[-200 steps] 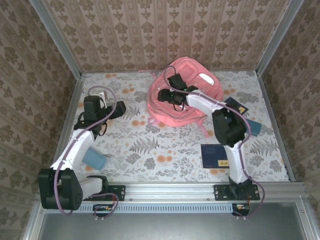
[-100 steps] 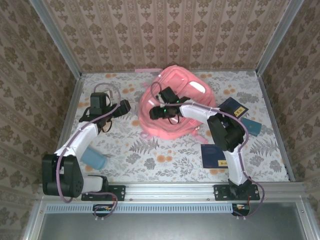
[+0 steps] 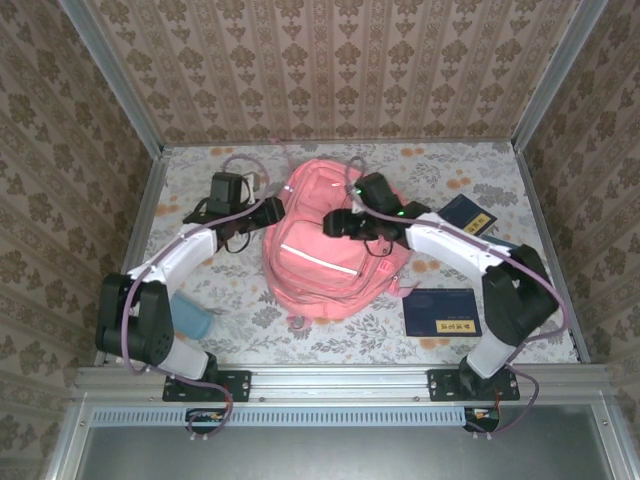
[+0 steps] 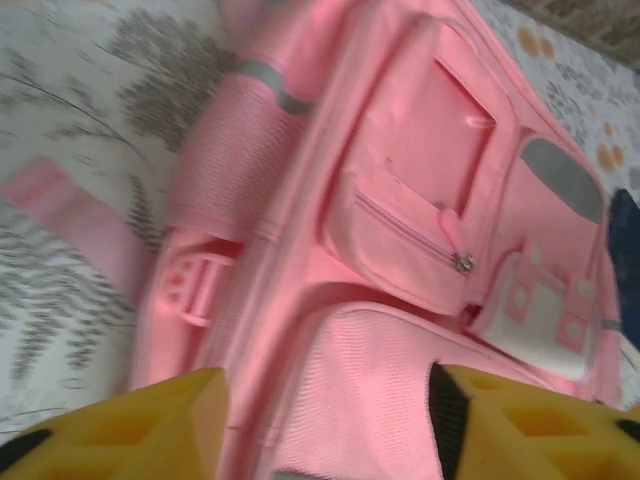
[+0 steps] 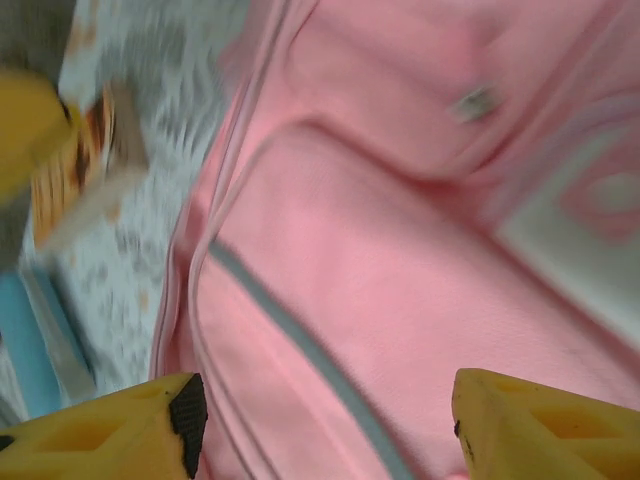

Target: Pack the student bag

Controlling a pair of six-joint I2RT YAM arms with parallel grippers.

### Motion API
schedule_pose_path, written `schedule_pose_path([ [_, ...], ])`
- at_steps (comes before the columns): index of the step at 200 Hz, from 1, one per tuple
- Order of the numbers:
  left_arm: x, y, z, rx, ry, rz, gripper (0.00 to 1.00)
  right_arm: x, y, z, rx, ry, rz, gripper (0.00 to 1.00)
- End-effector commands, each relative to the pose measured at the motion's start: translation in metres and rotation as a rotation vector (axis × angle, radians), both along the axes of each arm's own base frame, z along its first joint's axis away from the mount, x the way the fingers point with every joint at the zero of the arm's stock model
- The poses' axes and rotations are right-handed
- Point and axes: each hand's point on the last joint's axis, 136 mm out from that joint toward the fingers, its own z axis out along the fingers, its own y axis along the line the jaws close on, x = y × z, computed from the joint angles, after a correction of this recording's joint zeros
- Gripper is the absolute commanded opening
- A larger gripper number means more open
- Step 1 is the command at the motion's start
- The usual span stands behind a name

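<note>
The student bag [image 3: 320, 265] is a large pink backpack lying face up mid-table, its white stripe [image 3: 318, 257] running across the front. My left gripper [image 3: 272, 211] is at the bag's upper left edge. In the left wrist view its yellow fingers [image 4: 150, 430] bracket a pink fabric panel [image 4: 350, 400], half closed, and a firm pinch cannot be made out. My right gripper [image 3: 340, 222] sits on the bag's top. Its jaws [image 5: 325, 400] stand wide with the bag's front [image 5: 400, 300] bulging between them.
One dark-blue booklet [image 3: 442, 312] lies right of the bag, and another [image 3: 466, 213] is at the back right. A light-blue flat thing [image 3: 190, 320] lies under my left arm. Patterned walls enclose the table on three sides.
The bag has swung from the back right toward the middle of the table and turned a little, moving with my right gripper. My left gripper has reached right to the bag and its jaws have narrowed.
</note>
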Motion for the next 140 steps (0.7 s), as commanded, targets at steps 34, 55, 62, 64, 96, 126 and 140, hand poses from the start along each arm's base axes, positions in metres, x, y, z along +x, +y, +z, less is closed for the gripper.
schedule_pose_path([
  [34, -0.005, -0.068, -0.03, -0.129, 0.168, -0.154, 0.42, 0.014, -0.089, -0.059, -0.105, 0.186, -0.367, 0.68],
  [55, -0.007, -0.072, -0.057, -0.118, 0.255, -0.132, 0.41, 0.02, -0.097, -0.078, -0.151, 0.23, -0.388, 0.68],
  [62, -0.007, -0.069, -0.066, -0.105, 0.285, -0.112, 0.4, 0.023, -0.097, -0.085, -0.162, 0.245, -0.389, 0.68],
  [64, -0.008, -0.068, -0.069, -0.099, 0.294, -0.105, 0.4, 0.024, -0.097, -0.087, -0.165, 0.25, -0.389, 0.68],
  [96, -0.007, -0.043, -0.099, -0.026, 0.372, -0.002, 0.39, 0.047, -0.069, -0.105, -0.101, 0.267, -0.288, 0.67],
  [126, 0.002, -0.002, -0.111, 0.036, 0.367, 0.091, 0.39, 0.071, -0.021, -0.102, 0.018, 0.243, -0.147, 0.66],
  [140, 0.012, 0.01, -0.103, 0.046, 0.332, 0.095, 0.42, 0.08, -0.007, -0.095, 0.038, 0.229, -0.117, 0.67],
])
